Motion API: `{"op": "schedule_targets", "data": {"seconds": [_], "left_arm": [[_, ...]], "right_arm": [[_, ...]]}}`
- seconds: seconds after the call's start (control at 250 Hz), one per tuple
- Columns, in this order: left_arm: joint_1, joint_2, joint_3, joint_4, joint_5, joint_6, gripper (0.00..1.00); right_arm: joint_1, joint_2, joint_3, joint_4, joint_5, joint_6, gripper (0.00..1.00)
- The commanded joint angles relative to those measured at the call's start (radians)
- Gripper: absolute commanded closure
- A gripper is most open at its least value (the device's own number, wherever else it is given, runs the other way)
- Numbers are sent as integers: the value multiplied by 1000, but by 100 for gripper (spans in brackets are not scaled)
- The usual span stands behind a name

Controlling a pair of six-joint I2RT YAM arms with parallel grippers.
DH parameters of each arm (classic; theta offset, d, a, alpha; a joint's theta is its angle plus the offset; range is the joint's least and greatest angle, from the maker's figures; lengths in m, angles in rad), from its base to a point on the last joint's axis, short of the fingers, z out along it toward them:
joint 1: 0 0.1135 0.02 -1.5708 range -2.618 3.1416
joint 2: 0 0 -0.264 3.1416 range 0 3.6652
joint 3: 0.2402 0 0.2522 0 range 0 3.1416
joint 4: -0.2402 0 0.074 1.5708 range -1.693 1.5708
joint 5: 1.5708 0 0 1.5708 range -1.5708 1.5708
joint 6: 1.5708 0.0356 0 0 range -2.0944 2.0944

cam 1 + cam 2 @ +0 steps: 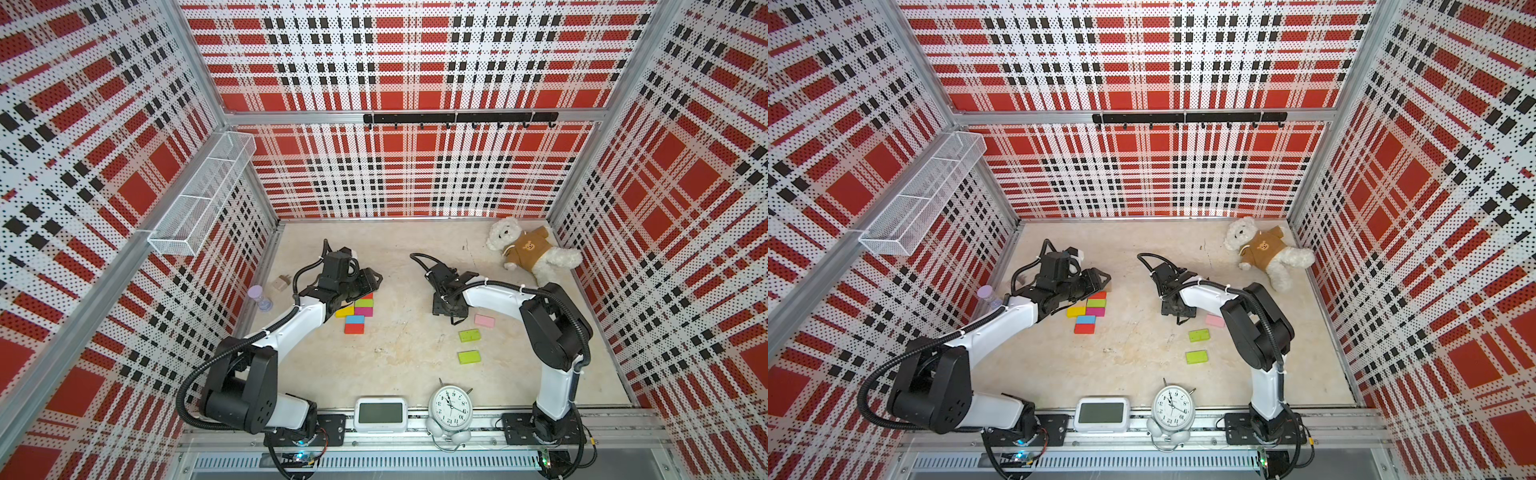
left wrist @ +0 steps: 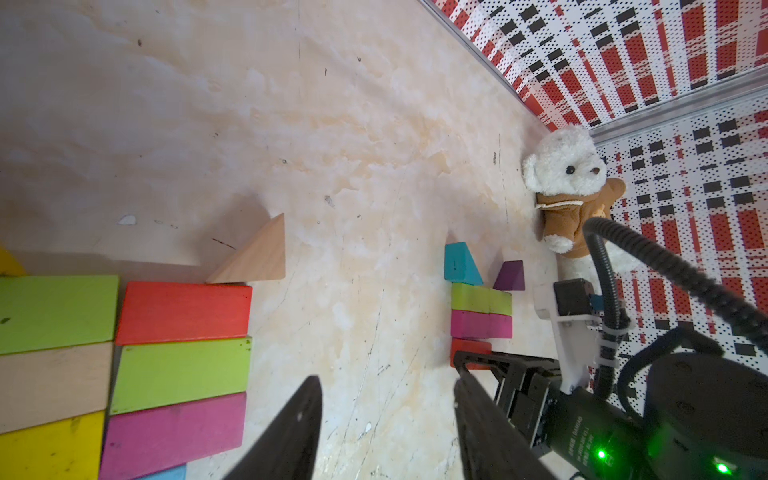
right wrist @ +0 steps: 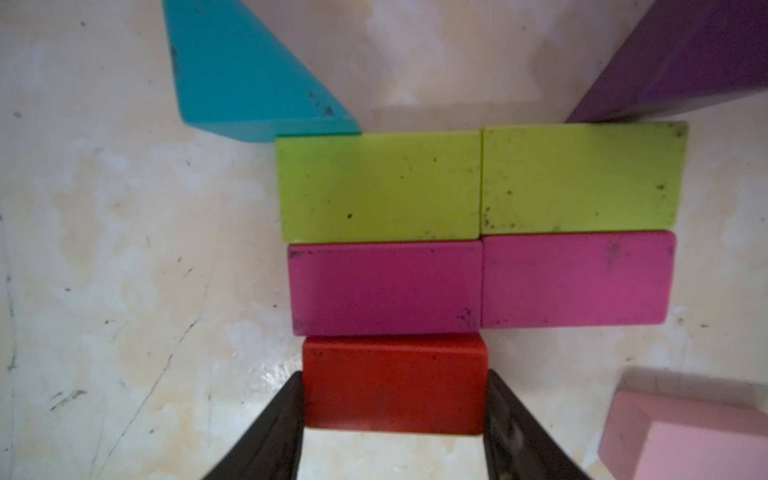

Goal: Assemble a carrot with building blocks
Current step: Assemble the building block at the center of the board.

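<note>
Overhead, in both top views, the right arm [image 1: 494,291] hides whatever lies beneath its wrist; two loose lime bricks [image 1: 469,335] lie at seven o'clock of one pink brick [image 1: 484,321]. Left wrist view: the left end effector [image 2: 384,380] is part open, empty, above the tabletop [image 2: 291,124]. Right wrist view: the right end effector [image 3: 395,374] straddles one red brick [image 3: 395,390] set against two magenta bricks [image 3: 384,286]; whether it grips, I cannot tell.

**Clutter around my workspace**

I see a white teddy bear [image 1: 530,249] in a brown hoodie lying in a far corner. A twin-bell alarm clock [image 1: 451,405] and a white digital clock [image 1: 380,413] sit side by side at the near edge. A lilac hourglass [image 1: 260,297] stands near a small beige cube [image 1: 281,284]. A wire mesh basket [image 1: 203,195] hangs on a plaid wall [image 1: 83,166].
</note>
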Motion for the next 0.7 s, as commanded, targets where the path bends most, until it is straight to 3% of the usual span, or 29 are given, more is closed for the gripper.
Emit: {"op": "schedule_targets", "data": {"seconds": [0.0,0.216,0.432,0.696], "left_arm": [[-6,10,24,16,1,-4,45],[-6,6,22,16,0,-4,45],[-7,6,24,17,-1,-6,45],[-6,6,27,16,-4,-7,45]], "right_arm": [[-12,33,17,14,27,0,36],[-14,32,17,16,29,-2,36],[-13,8,13,16,31,1,24],[-14,-52,-4,6,22,9,22]]}}
